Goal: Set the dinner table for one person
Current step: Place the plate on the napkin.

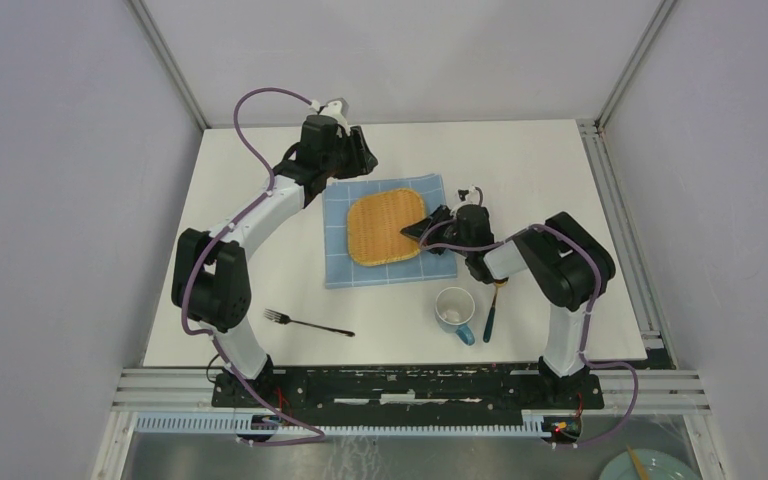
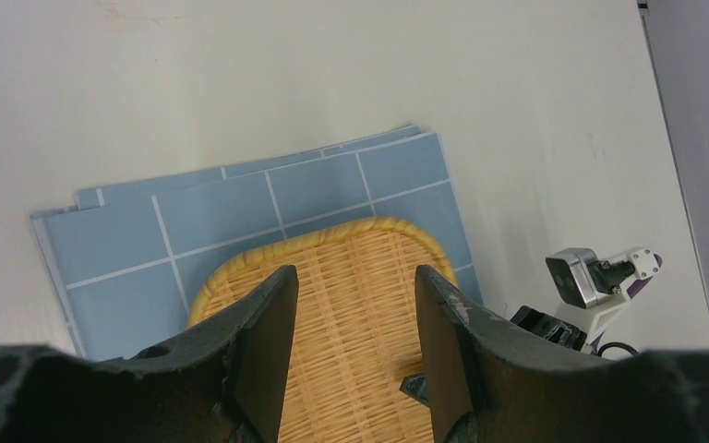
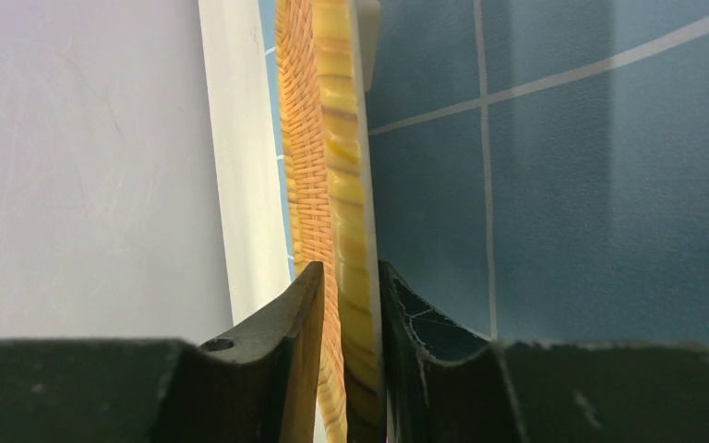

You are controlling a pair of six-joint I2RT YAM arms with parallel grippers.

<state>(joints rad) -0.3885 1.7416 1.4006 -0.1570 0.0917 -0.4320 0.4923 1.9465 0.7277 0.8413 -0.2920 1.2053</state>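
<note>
- The dinner table (image 1: 290, 270), a plain white top, carries everything here and fills the middle of the overhead view.
- A dark metal fork (image 1: 308, 322) lies on the near left of the table, tines pointing left.
- The left gripper (image 2: 355, 277) hangs over the far left corner of the cloth, jaws about half open with nothing between them.
- A blue checked cloth (image 1: 340, 262) lies flat at the table's centre.
- A square woven bamboo tray (image 1: 385, 227) with rounded corners rests on the cloth.
- The right gripper (image 3: 346, 272) has its jaws close on either side of the tray's right rim; I cannot tell whether they pinch it.
- A white mug (image 1: 454, 306) with a blue handle stands near right, beyond the cloth's near right corner.
- A blue-handled utensil (image 1: 490, 318) lies just right of the mug.
</note>
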